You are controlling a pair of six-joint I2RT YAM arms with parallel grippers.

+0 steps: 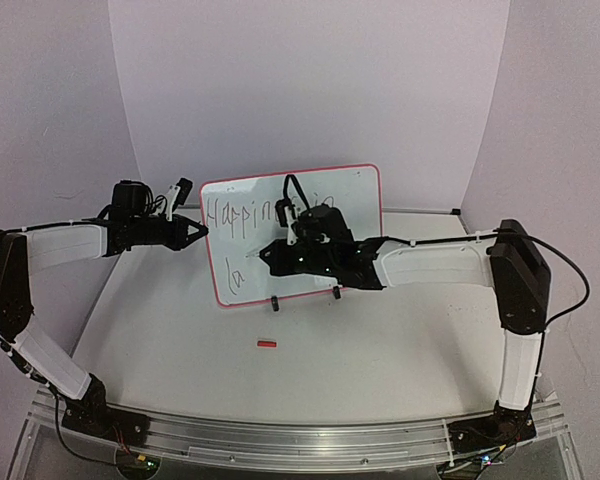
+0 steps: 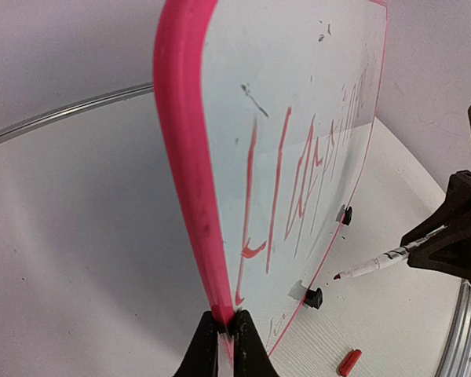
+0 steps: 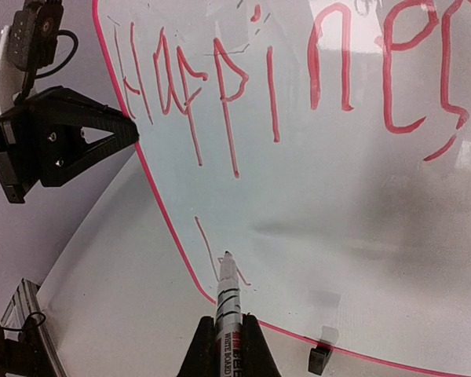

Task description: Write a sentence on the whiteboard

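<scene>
The whiteboard stands upright on two black feet, its frame red. My left gripper is shut on the board's left edge, and the left wrist view shows its jaws pinching the red frame. Shut on a white marker, my right gripper points the tip at the board's lower left. I cannot tell whether the tip touches the surface. The sentence is in red and reads "Happiness in" on the top line. A few strokes of a second line sit beside the marker tip.
A red marker cap lies on the table in front of the board, and the left wrist view shows the cap too. The board's black feet stand near the marker. Pale walls enclose the table on three sides.
</scene>
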